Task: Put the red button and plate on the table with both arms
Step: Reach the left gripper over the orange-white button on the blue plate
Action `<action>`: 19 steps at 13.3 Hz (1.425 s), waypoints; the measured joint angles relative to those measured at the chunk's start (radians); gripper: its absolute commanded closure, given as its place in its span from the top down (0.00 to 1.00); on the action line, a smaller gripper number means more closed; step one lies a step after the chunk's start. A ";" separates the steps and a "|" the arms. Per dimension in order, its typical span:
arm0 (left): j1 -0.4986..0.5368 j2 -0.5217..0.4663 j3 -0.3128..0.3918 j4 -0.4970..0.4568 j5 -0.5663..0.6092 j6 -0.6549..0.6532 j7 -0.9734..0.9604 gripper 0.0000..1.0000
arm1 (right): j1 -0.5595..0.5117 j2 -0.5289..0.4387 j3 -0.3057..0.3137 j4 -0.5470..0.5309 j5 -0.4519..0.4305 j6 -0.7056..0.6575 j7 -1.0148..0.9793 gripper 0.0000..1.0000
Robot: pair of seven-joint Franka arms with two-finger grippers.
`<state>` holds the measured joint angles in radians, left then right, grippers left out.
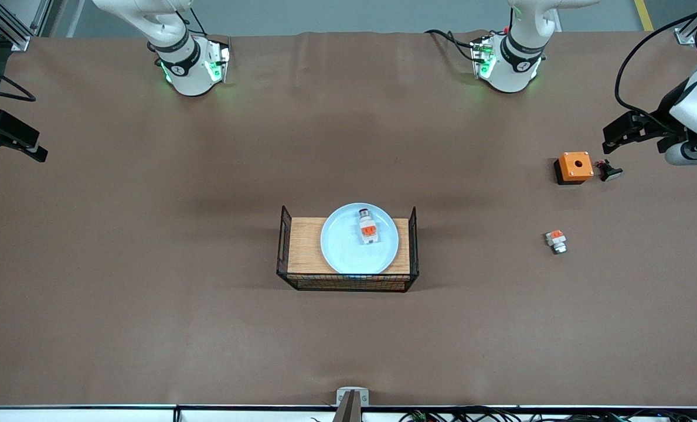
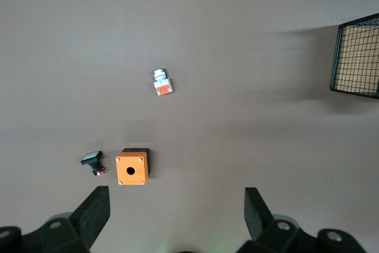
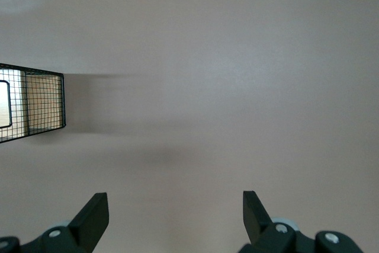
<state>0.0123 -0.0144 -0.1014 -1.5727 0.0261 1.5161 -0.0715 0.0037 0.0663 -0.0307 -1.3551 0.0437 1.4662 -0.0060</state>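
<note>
The pale blue plate (image 1: 339, 246) lies on the wooden board (image 1: 304, 246) in the middle of the brown table (image 1: 149, 264). The red button (image 1: 367, 227) lies on the plate, toward the rim nearest the robots' bases, dark cap pointing to the bases. My left gripper (image 1: 611, 139) is open and empty in the air over the table's left-arm end, above the orange box; in its wrist view (image 2: 177, 205) the fingers stand wide apart. My right gripper (image 1: 14, 143) is open and empty over the right-arm end, fingers wide apart in its wrist view (image 3: 176, 205).
Black wire mesh (image 1: 348, 282) frames the board; it also shows in both wrist views (image 2: 358, 57) (image 3: 35, 105). An orange box with a hole (image 1: 574, 167) (image 2: 131, 167), a small black-capped part (image 1: 609, 171) (image 2: 92, 161) and a smaller white-orange piece (image 1: 556, 240) (image 2: 161, 82) lie toward the left arm's end.
</note>
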 measured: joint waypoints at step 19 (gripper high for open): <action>-0.124 0.188 -0.268 0.151 0.000 0.109 -0.500 0.95 | 0.213 0.001 0.014 0.002 0.000 -0.128 0.316 1.00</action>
<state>-0.1120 0.1734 -0.3691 -1.4213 0.0260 1.6253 -0.5711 0.2166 0.0674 -0.0167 -1.3527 0.0437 1.3382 0.3095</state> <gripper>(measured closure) 0.031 0.000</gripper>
